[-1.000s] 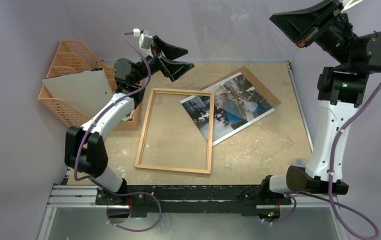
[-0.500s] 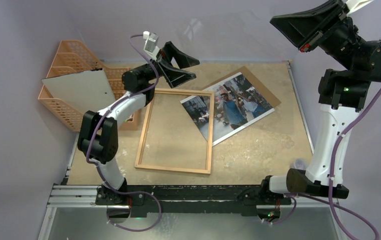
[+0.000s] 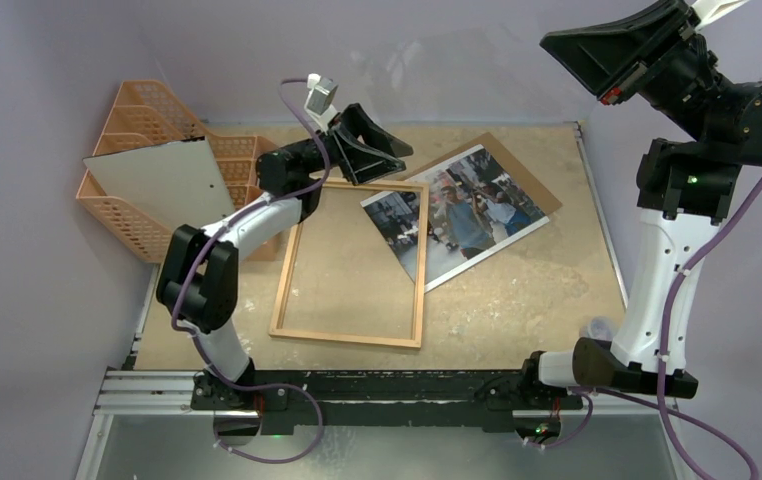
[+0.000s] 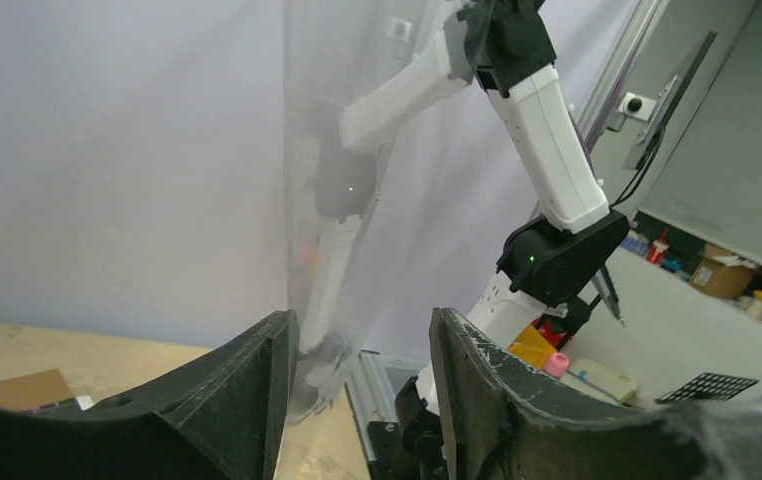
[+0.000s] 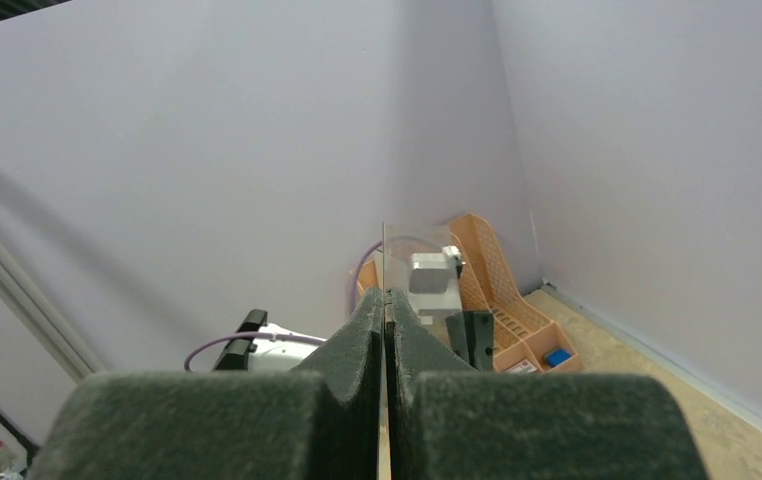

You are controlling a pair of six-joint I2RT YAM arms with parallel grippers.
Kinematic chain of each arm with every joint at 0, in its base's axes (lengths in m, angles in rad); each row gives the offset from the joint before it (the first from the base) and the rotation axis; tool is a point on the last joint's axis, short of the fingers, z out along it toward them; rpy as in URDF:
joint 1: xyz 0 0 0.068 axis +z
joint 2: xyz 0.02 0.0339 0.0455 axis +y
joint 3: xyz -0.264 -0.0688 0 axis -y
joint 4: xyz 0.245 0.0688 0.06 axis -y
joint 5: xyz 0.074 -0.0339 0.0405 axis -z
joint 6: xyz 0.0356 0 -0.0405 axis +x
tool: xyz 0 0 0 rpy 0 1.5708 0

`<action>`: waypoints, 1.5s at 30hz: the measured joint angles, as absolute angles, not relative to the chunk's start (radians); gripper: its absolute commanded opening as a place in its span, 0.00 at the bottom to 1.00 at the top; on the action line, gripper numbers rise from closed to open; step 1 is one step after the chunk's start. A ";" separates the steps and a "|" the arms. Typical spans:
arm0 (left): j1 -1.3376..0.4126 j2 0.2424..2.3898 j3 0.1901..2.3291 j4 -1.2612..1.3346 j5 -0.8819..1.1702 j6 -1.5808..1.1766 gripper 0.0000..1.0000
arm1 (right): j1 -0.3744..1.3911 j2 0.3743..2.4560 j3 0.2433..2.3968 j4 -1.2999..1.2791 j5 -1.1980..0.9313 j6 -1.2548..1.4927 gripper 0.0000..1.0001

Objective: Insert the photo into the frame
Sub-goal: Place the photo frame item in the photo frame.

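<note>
The light-wood frame (image 3: 349, 262) lies flat on the table. The photo (image 3: 457, 215) lies face up to its right, with its left corner under the frame's upper right edge. High at the right, my right gripper (image 3: 545, 40) (image 5: 385, 295) is shut on the edge of a clear pane (image 5: 384, 255), which hangs faintly visible in the air. My left gripper (image 3: 404, 162) (image 4: 357, 330) is raised above the frame's far edge. Its jaws stand apart, and the pane's (image 4: 327, 250) lower corner shows in the gap, close to the left finger.
A brown hardboard panel (image 3: 537, 190) lies under the photo's far side. An orange mesh organizer (image 3: 147, 110) stands at the back left, with a pale grey sheet (image 3: 162, 180) leaning on it. Purple walls close in the left, back and right.
My left gripper has swung to the right, away from the organizer and toward the hanging pane, and its jaws have narrowed. The right gripper shifted slightly, still gripping the pane.
</note>
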State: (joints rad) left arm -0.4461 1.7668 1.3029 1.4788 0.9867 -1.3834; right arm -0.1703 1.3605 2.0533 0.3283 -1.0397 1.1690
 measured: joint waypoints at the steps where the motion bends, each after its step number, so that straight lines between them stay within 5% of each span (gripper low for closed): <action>1: -0.453 1.760 1.295 1.478 0.985 -1.359 0.52 | -0.170 1.361 2.053 0.328 -1.039 1.171 0.00; 9: -0.504 1.658 1.275 1.423 0.973 -1.193 0.31 | -0.170 1.358 2.033 0.334 -1.039 1.181 0.00; 15: -0.505 1.610 1.266 1.422 0.970 -1.167 0.24 | -0.170 1.347 1.989 0.319 -1.039 1.176 0.00; 29: -0.474 1.534 1.172 1.405 0.945 -1.154 0.36 | -0.173 1.345 1.967 0.291 -0.994 1.152 0.00; 38: -0.471 1.524 1.153 1.404 0.930 -1.141 0.00 | -0.177 1.306 1.915 0.340 -0.963 1.176 0.00; 39: -0.471 1.523 1.153 1.404 0.930 -1.138 0.00 | -0.177 1.303 1.906 0.346 -0.962 1.178 0.02; 43: -0.471 1.506 1.153 1.349 0.918 -1.103 0.00 | -0.177 1.299 1.877 0.357 -0.957 1.179 0.56; 45: -0.471 1.487 1.153 1.304 0.897 -1.081 0.00 | -0.178 1.287 1.838 0.369 -0.955 1.174 0.67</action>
